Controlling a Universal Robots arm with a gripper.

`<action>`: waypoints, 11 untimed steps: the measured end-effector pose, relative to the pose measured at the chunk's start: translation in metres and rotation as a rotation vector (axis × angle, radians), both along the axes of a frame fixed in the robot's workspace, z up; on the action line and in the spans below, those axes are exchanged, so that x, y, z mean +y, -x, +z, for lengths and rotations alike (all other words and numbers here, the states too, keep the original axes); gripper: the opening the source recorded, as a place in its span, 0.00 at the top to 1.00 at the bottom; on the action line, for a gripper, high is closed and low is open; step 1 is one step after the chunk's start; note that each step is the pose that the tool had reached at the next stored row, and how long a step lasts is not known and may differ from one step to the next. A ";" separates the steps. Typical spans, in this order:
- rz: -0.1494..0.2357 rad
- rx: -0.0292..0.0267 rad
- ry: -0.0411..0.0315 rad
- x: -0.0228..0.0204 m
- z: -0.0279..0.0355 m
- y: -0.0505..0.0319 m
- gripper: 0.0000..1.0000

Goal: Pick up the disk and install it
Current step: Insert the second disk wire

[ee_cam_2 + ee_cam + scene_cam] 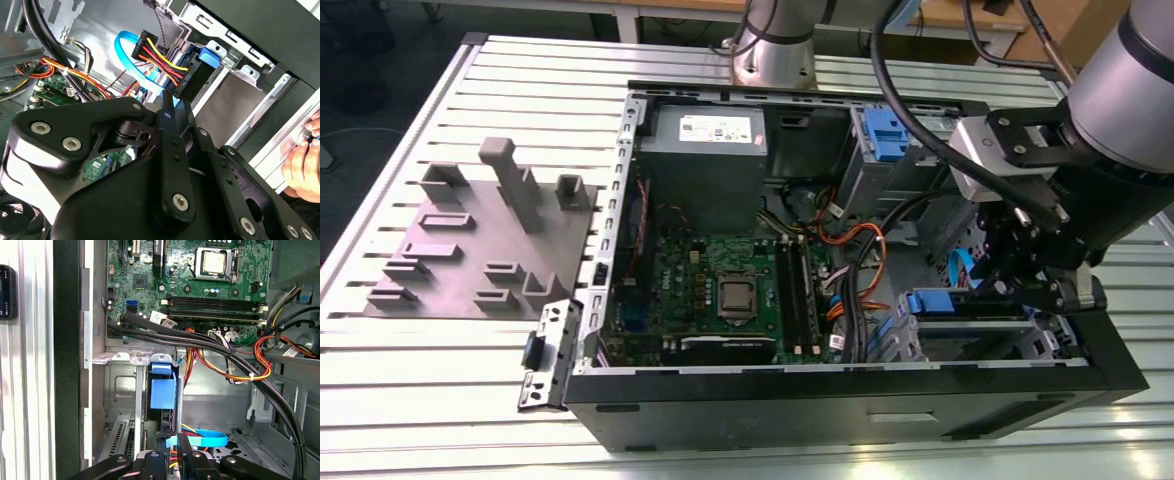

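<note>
The pincer (172,452) is at the disk (163,390), which sits in its bay beside orange cables (220,367); a skewed push could jam it

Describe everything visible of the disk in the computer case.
The disk sits on edge in the metal drive bay at the case's corner, beside the motherboard. What shows is its blue plastic carrier frame and dark edge; the metal body is mostly hidden. In the second wrist view, a bundle of coloured power wires and a flat blue data cable reach its end. The gripper is right at it.
</note>
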State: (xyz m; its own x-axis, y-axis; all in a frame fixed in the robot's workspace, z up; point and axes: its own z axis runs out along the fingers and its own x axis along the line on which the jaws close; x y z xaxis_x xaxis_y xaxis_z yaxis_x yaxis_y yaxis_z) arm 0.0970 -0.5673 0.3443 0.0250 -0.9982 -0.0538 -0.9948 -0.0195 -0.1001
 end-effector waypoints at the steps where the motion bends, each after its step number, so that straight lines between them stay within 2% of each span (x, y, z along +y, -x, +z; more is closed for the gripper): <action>1: 0.000 0.0000 -0.0001 0.0000 0.0000 0.0000 0.76; 3: 0.000 0.0001 0.0000 0.0000 0.0001 0.0000 0.78; 5: 0.000 0.0002 0.0000 0.0000 0.0002 0.0000 0.89; 11: 0.000 0.0008 0.0000 0.0000 0.0012 0.0000 0.89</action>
